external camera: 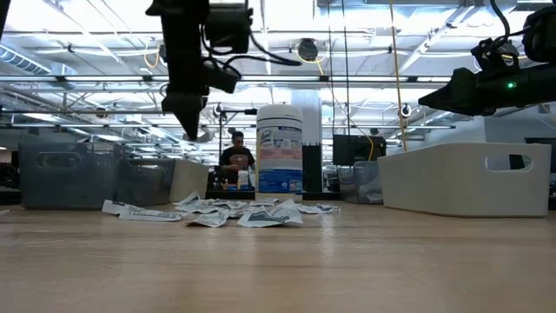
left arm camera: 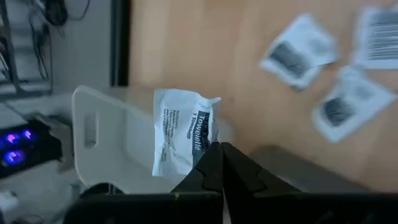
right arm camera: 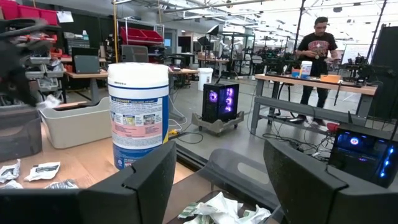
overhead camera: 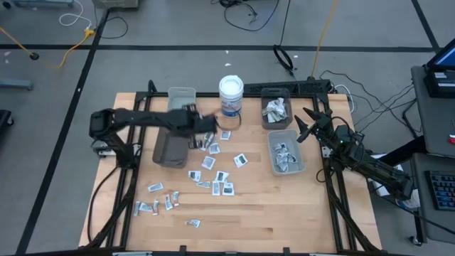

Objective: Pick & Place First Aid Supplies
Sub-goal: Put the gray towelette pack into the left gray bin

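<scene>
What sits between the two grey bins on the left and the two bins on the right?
In the high view, the white round tub stands between the left bins and the right bins, with loose packets scattered on the table nearer the camera.

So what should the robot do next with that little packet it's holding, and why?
Probably carry it a bit farther over a grey bin and let go. The left gripper is shut on a towelette packet, held above the table beside the bins, while the right gripper waits open by the right-hand bins.
</scene>
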